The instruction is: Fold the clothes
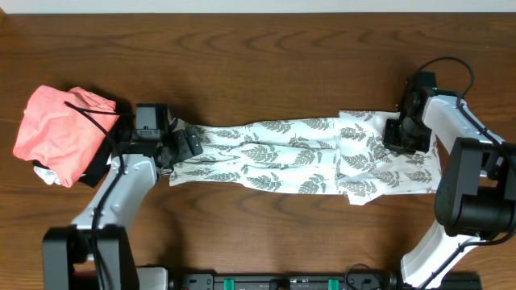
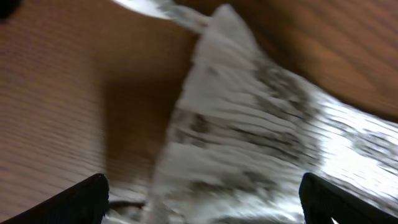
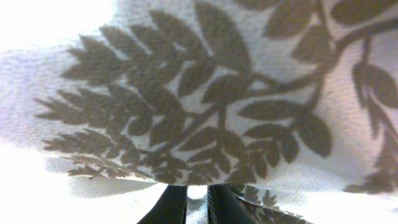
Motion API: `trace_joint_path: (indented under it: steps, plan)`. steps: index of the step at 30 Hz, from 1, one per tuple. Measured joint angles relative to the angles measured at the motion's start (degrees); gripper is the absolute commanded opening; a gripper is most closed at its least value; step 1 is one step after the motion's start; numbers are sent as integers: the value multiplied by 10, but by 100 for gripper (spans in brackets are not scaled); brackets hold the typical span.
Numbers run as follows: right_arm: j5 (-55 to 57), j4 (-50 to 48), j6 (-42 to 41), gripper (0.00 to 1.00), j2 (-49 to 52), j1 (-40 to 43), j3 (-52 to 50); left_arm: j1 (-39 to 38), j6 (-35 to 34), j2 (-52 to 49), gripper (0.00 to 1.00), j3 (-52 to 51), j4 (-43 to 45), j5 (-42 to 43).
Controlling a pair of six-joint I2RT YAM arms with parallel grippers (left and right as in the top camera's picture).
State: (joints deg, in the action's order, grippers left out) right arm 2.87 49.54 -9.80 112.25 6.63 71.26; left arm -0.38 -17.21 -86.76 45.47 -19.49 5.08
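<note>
1. The clothes (image 1: 298, 157) lie stretched in a long band across the middle of the table (image 1: 258, 64). It is thin white fabric covered in grey fern leaves, running from the table's left half to its right half.
2. The band is narrow and bunched into lengthwise wrinkles toward the table's left side. Toward the right side it is wider and flatter, and there an upright fabric edge crosses it.
3. The left gripper (image 1: 189, 145) sits right at the garment's bunched left end, low over the table. In the left wrist view, which is blurred, its fingers (image 2: 87, 199) stand far apart at the bottom corners, so it is released. The gathered cloth spreads out between and beyond them, with bare wood beside it.
4. The right gripper (image 1: 403, 135) is on the wide right end, near its far edge on the table. In the right wrist view the fern print fills nearly everything. The two dark fingers (image 3: 169, 208) are pressed close together at the bottom, with only a bright sliver between them. It looks clenched on the fabric, which drapes up in front of the lens.
5. At the table's left end, well apart from the fern cloth, sits a salmon-pink garment (image 1: 60, 129) in a soft heap.
6. A black cloth (image 1: 98, 165) peeks out from under the heap's near edge, just beside the left arm.
</note>
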Motion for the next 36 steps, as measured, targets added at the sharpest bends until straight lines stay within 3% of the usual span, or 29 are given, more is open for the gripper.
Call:
trace_joint_path:
  steps: [8, 9, 13, 15, 16, 25, 36]
  plan:
    - [0, 0, 0, 11, 0, 0, 0, 4, 21, -75, 99, 2, 42, 25]
    - [0, 0, 0, 11, 0, 0, 0, 4, 23, -77, 95, 3, 45, 28]
    - [0, 1, 0, 11, 0, 0, 0, 7, 27, -85, 54, 9, 46, 55]
    - [0, 1, 0, 11, 0, 0, 0, 7, 28, -89, 12, 10, 45, 70]
    - [0, 1, 0, 12, 0, 0, 0, 7, 30, -91, 6, 10, 44, 78]
    - [2, 1, 0, 13, 0, 0, 0, 7, 30, -89, 6, 8, 30, 103]
    - [-22, 48, 12, 22, 0, 2, 22, 9, 31, 34, 6, 1, -36, 5]
